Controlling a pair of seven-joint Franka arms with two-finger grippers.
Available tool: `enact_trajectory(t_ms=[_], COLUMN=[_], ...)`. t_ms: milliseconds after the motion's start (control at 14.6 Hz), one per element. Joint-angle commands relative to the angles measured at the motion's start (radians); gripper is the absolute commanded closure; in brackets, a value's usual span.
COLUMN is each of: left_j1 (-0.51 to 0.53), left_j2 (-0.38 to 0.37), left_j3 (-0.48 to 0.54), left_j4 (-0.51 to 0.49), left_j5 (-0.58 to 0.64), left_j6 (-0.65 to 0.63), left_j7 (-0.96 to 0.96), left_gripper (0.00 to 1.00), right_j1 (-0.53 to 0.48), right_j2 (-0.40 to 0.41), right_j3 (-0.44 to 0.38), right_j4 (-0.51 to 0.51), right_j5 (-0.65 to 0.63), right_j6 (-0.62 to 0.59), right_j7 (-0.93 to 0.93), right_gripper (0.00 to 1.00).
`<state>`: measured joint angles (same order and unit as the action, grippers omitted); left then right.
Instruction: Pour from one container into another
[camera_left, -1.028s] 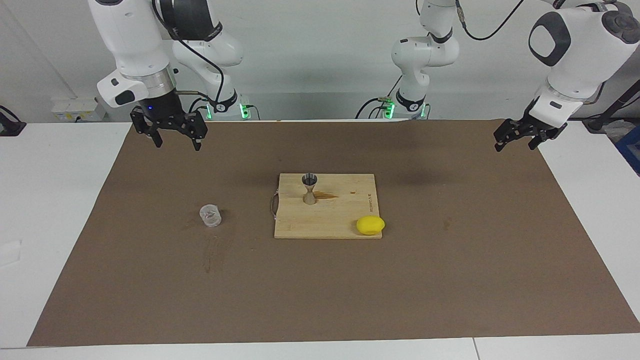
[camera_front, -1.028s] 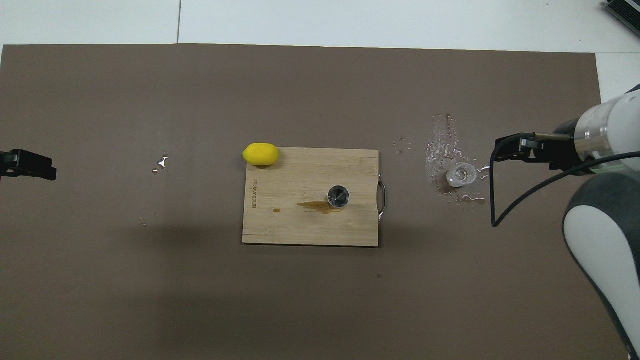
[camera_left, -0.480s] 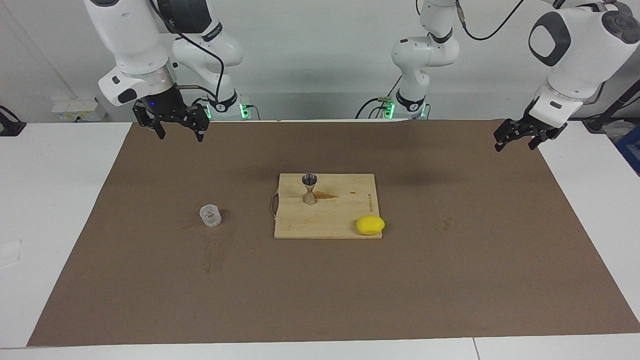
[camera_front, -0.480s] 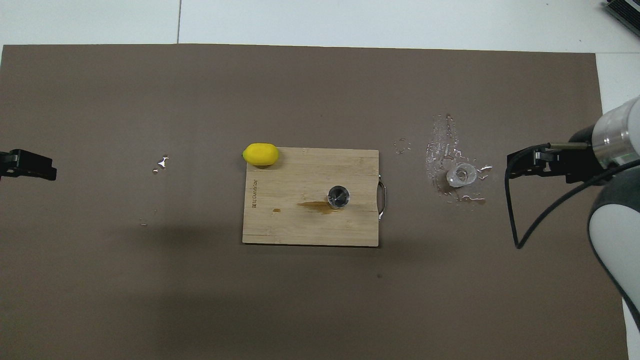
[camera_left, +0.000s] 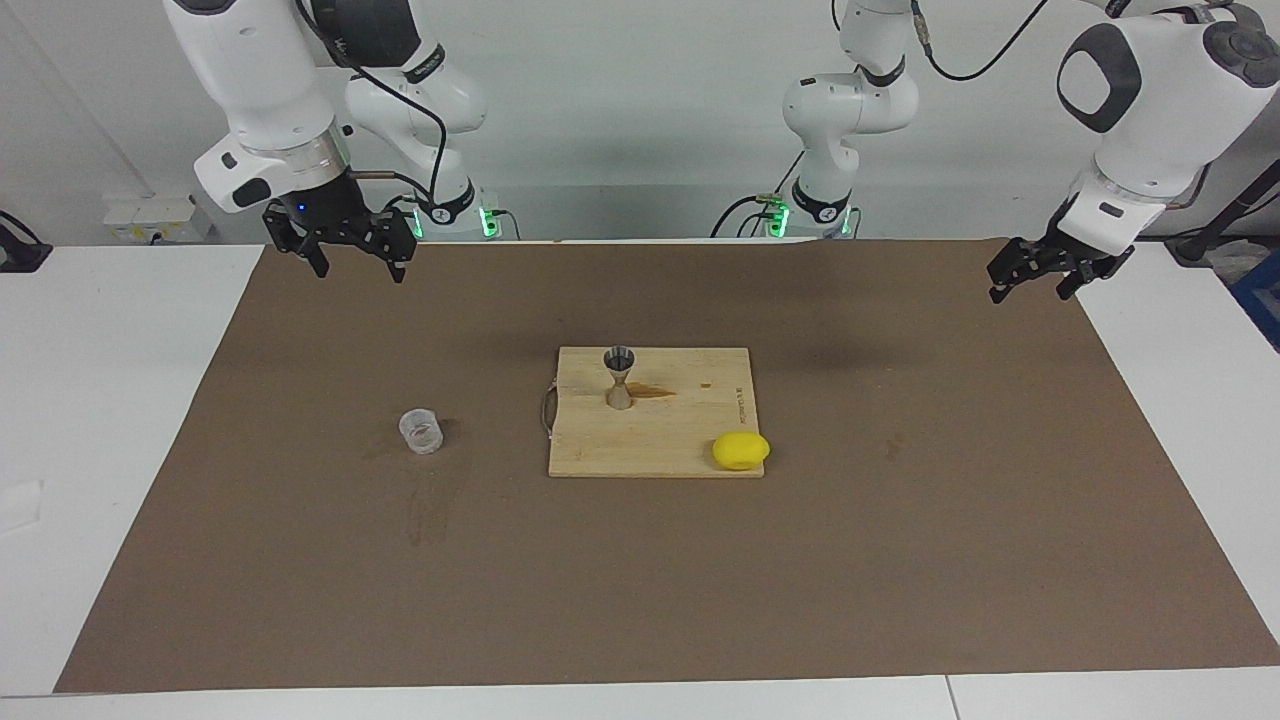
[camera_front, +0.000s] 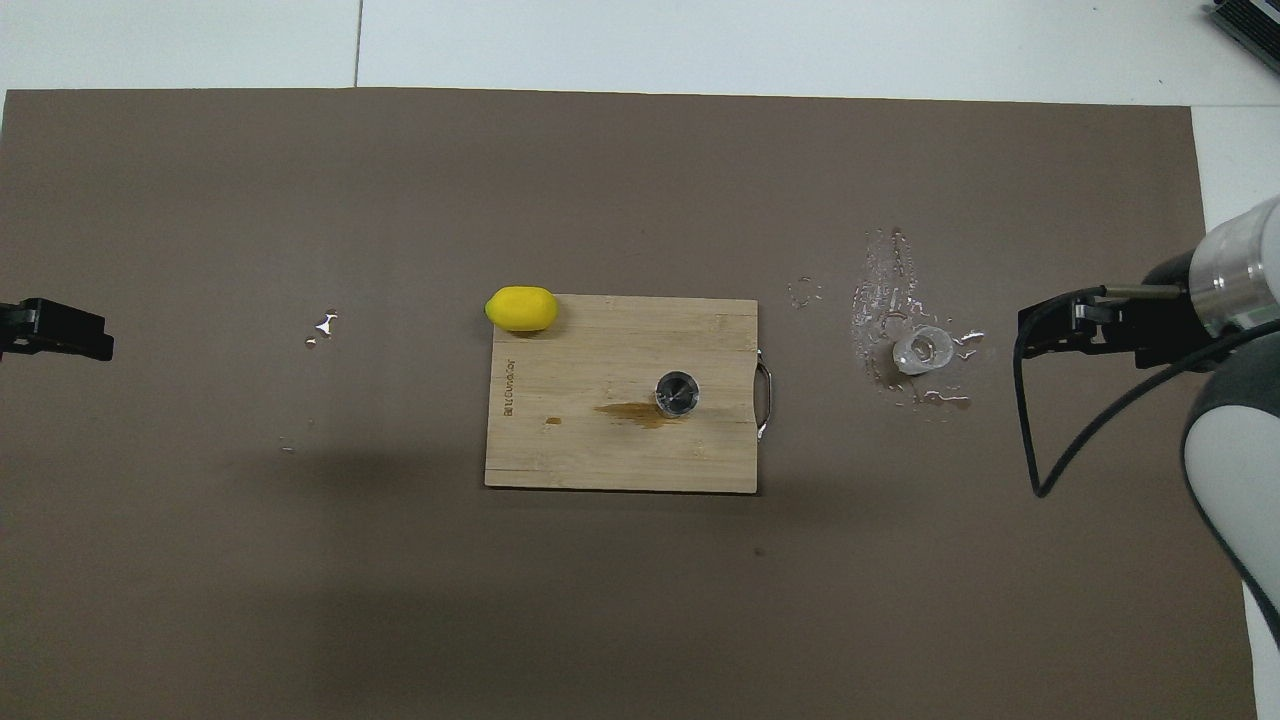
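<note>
A plain pale grey wall (camera_left: 640, 130) rises past the white rectangular table (camera_left: 110, 400), which a large brown paper mat (camera_left: 900, 560) covers.

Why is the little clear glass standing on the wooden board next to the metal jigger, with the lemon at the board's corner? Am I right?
Not quite. The clear tumbler stands off the cutting board, on the brown mat toward the right arm's end, as the facing view shows. The jigger and lemon are as you say.
</note>
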<state>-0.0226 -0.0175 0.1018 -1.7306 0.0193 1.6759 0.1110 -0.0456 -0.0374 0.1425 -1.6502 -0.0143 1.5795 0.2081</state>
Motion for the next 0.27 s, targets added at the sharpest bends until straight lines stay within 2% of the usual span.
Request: enact_trajectory(t_ms=[0,206], left_j1=[-0.013,-0.013], left_j2=[-0.027,-0.027], left_j3=[0.007,0.007], left_j4=[-0.030,-0.030], left_j5=[0.008,0.008], left_j6=[0.018,0.018], left_j7=[-0.016,-0.016], left_gripper=[0.00,0.00], right_j1=[-0.014,-0.014], right_j2=[0.004,0.002], right_j3=[0.003,0.002], right_j4=[0.007,0.003], right_j5=[0.024,0.024], right_j6=[-0.013,-0.009], right_j7=[-0.016,-0.021], right_gripper=[0.00,0.00])
